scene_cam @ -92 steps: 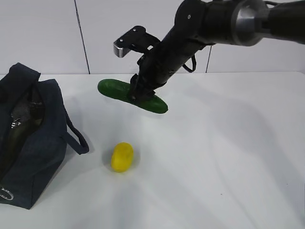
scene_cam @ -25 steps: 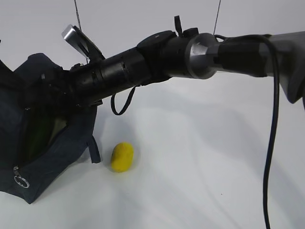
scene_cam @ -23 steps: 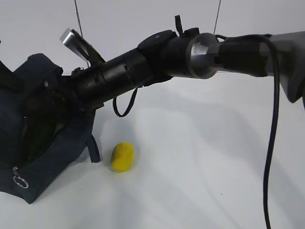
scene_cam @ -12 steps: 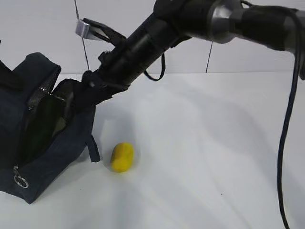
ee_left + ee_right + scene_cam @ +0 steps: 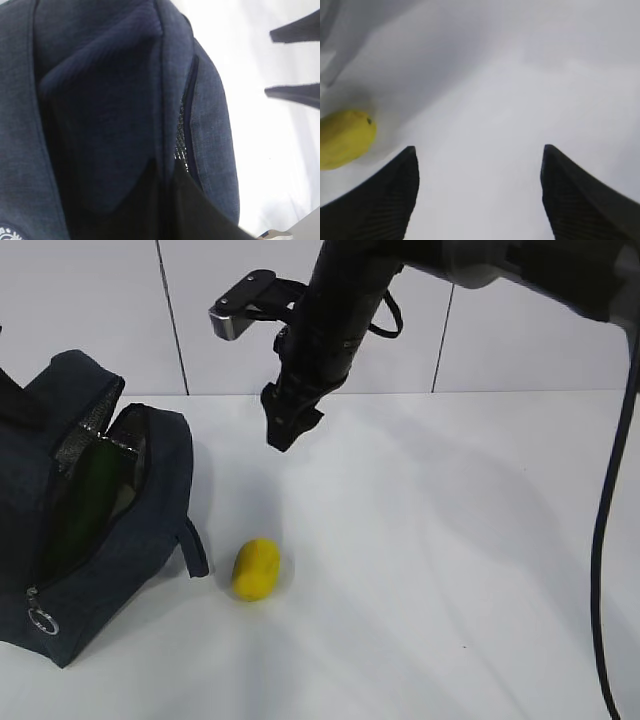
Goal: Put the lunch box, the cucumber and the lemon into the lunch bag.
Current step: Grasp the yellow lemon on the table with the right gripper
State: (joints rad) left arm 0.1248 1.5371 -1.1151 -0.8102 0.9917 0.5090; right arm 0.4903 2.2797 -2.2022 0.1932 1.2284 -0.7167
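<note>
White table (image 5: 450, 570), pale panelled wall behind. Lunch bag (image 5: 95, 540) at 9 o'clock, cut off by the frame edge, mouth unzipped; cucumber (image 5: 88, 502) half hidden inside, lunch box not discernible. Lemon (image 5: 256, 568) lies just right of the bag. Right gripper (image 5: 288, 425) hangs at 12 o'clock, fingers spread, empty. Left gripper partly in view at the left edge, in front of bag fabric, closed.

The lunch bag (image 5: 100, 540) is dark navy, the cucumber (image 5: 85, 502) inside dark green, the lemon (image 5: 256, 568) bright yellow, the counter (image 5: 450, 570) white.
</note>
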